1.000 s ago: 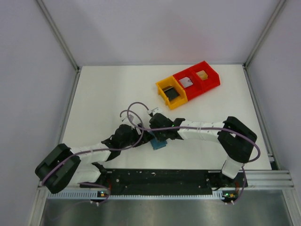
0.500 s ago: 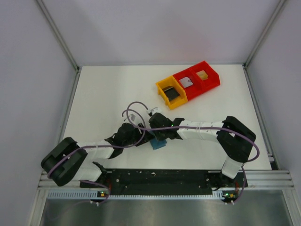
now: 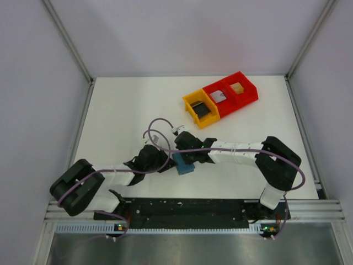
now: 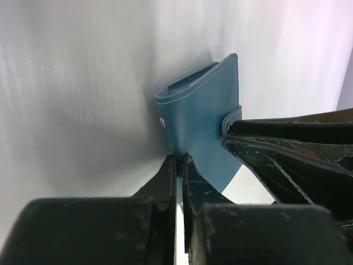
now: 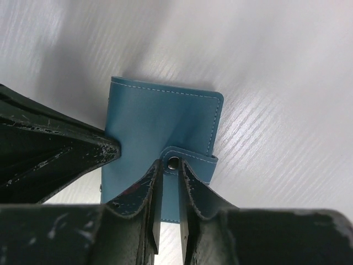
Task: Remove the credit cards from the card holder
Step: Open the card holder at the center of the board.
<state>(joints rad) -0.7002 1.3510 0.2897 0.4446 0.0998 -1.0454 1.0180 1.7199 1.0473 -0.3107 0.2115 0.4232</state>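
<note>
Beyond the card holder (image 3: 185, 165), red-and-yellow bins (image 3: 237, 106).

Holder: teal-blue rectangular leather-look card holder (image 5: 160, 118), between both jaws; smooth, faintly satin, with pale thread stitching along its edges.
Stud: small round metal snap stud (image 5: 173, 162) at the right jaws' tips; shiny.
Jaws: black plastic, matt, scuffed with pale scratches.
Bench: white bench (image 5: 276, 83) under the jaws; smooth, soft sheen, fine streaks.
Bins: red and yellow plastic bins (image 3: 249, 97), well beyond the jaws; smooth, slightly glossy.
</note>
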